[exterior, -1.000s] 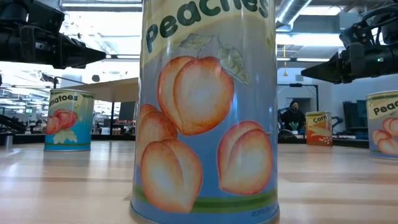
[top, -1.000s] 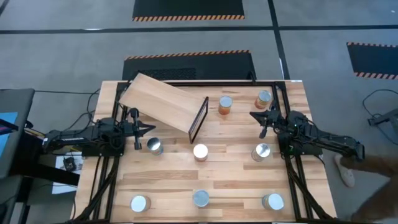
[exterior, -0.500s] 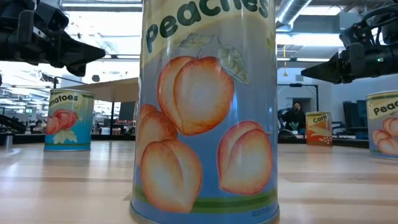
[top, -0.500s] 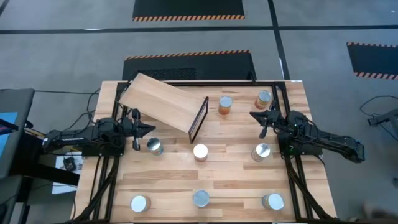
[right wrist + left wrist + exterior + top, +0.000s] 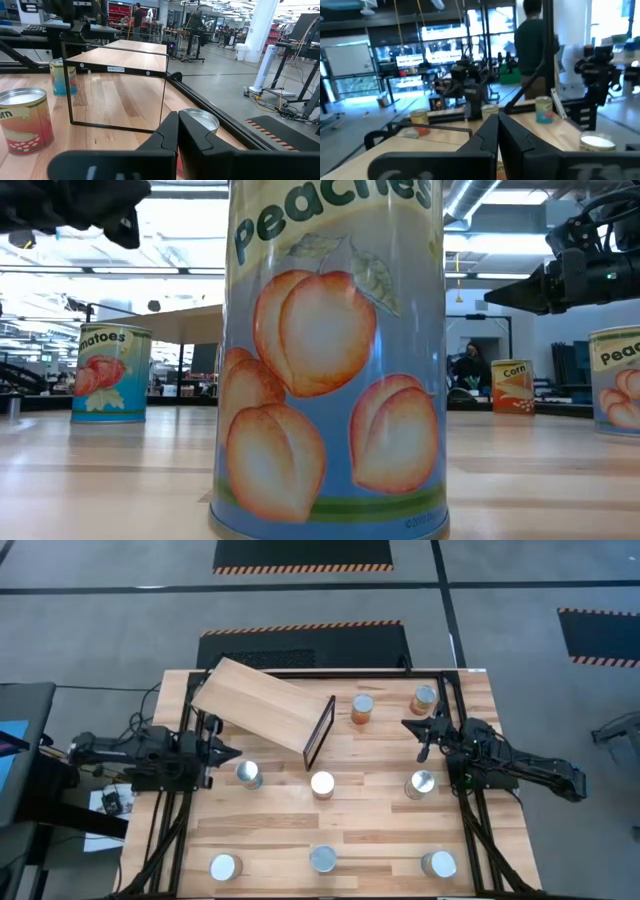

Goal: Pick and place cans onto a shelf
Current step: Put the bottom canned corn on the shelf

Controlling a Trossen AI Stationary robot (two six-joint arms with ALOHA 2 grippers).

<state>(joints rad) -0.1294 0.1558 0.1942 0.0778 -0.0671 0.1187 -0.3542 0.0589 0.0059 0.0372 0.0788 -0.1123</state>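
Observation:
Eight cans stand upright on the slatted tabletop: one (image 5: 248, 774) just off my left gripper, one at the middle (image 5: 322, 783), two at the far right (image 5: 362, 708) (image 5: 424, 699), one (image 5: 421, 783) near my right gripper, and three along the near edge (image 5: 225, 866) (image 5: 322, 858) (image 5: 438, 863). The plywood shelf (image 5: 262, 703) lies slanted at the far left, its black frame (image 5: 318, 732) at its right end. My left gripper (image 5: 234, 752) is shut and empty left of the shelf's frame. My right gripper (image 5: 406, 724) is shut and empty on the near side of the far-right cans.
In the low view a peaches can (image 5: 335, 350) fills the middle, with a tomatoes can (image 5: 112, 373) and a corn can (image 5: 513, 385) farther back. A black rail (image 5: 460, 740) runs along the table's right side. A person (image 5: 535, 45) stands beyond the table.
My left gripper has drawn back a little toward the table's left edge and has risen, staying shut and empty. The cans and the shelf have stayed where they were.

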